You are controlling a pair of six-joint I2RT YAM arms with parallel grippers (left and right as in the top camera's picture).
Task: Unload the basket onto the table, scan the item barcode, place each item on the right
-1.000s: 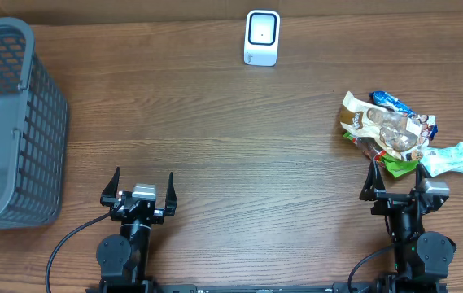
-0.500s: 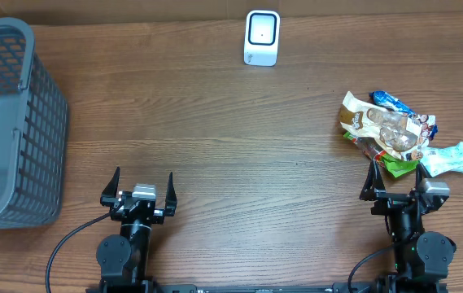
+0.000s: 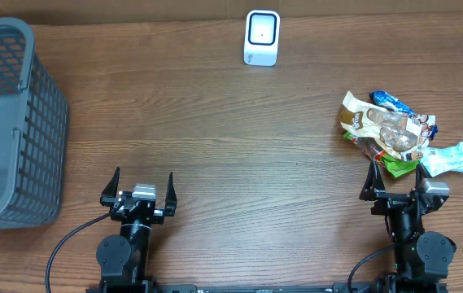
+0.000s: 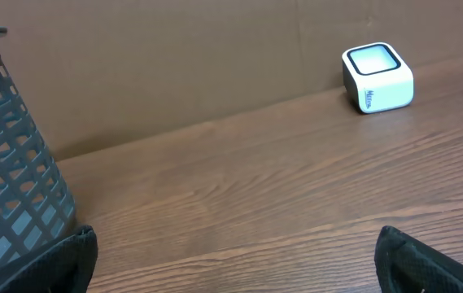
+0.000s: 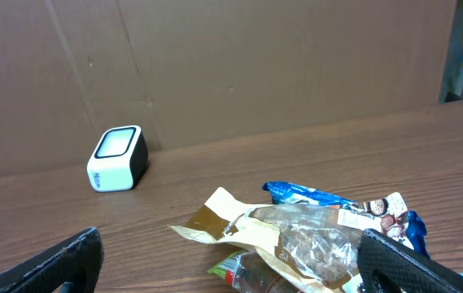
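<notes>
The left gripper (image 3: 143, 176) and right gripper (image 3: 394, 174) stand fully open and empty at 6 o'clock. The basket (image 3: 3, 122) sits at 9 o'clock, probably to receive scanned goods. The packets (image 3: 390, 130) are heaped at 3 o'clock, just ahead of the right gripper for pickup. The scanner (image 3: 262, 37) sits at 12 o'clock, central to both arms.

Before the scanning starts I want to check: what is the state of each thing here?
Left tool: open, empty.
Right tool: open, empty, beside the packets.
Snack packets: lying in a pile, not gripped.
Scanner: standing upright.
Basket: upright, top open.
</notes>
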